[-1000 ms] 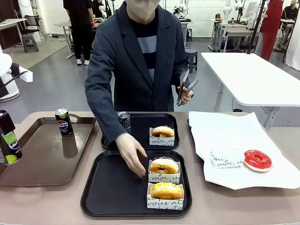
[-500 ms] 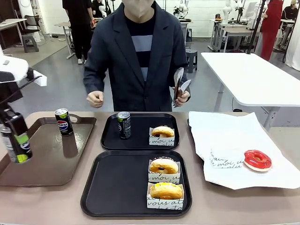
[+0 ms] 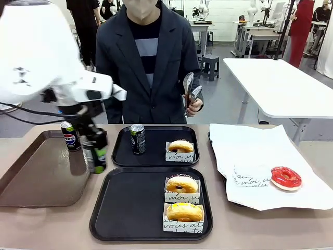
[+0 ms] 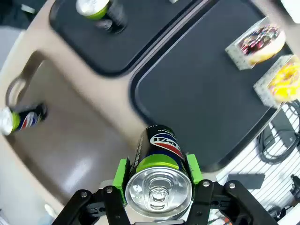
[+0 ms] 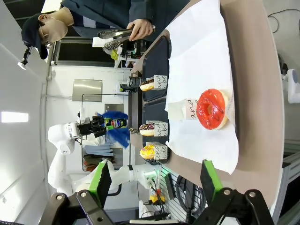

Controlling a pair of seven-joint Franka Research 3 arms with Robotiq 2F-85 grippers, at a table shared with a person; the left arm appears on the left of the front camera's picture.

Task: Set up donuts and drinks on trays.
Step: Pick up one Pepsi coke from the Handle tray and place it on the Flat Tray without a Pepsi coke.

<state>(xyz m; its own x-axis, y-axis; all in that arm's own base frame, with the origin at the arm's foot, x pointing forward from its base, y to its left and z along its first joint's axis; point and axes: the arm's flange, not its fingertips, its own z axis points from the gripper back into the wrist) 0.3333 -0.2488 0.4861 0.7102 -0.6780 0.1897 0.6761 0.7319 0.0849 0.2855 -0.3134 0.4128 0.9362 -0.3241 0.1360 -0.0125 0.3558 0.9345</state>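
Can [image 4: 159, 161] in left claw [image 4: 158, 174], airborne

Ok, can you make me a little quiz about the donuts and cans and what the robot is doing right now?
1. True or false: the left gripper is shut on a can.
2. How many donuts sit on the near tray? A) one B) two C) three
3. Fill in: the person's hand holds metal ____.

Key:
1. True; its green pads press both sides of the can.
2. B; a chocolate-glazed donut and a yellow-glazed donut.
3. Tongs.
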